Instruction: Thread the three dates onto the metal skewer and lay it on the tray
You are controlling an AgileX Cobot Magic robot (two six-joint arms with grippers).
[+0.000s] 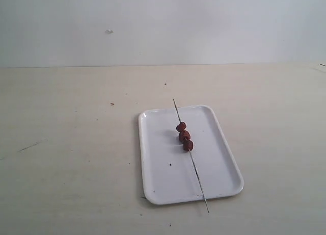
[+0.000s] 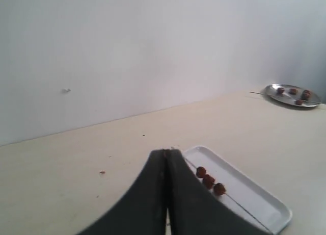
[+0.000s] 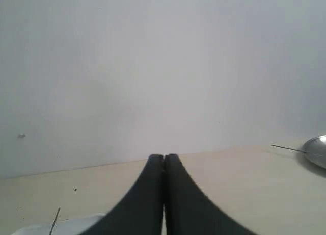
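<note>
white tray [image 1: 219, 163] held metal skewer [image 1: 196, 171] running 11 to 5 o'clock, three dates [image 1: 184, 135] mid-rod. left gripper [image 2: 166, 156] and right gripper [image 3: 163, 158] had fingers pressed together. risk: overhanging tips; a nudge could roll it off.

A pale beige worktop [image 1: 76, 168] meets a plain whitish wall [image 1: 214, 26] along its far edge. The wall carries one small grey mark [image 1: 109, 31]. Dark specks dot the worktop: one [image 1: 165, 84] towards the far edge, another [image 1: 112, 104] nearer the middle, and a thin scratch [image 1: 31, 146] towards the left edge. A round silver plate [image 2: 268, 92] sits close to the far edge, seen only from the wrist cameras. It holds four small reddish-brown lumps [image 2: 293, 91]. A thin rod [image 2: 257, 94] sticks out past its rim.
</note>
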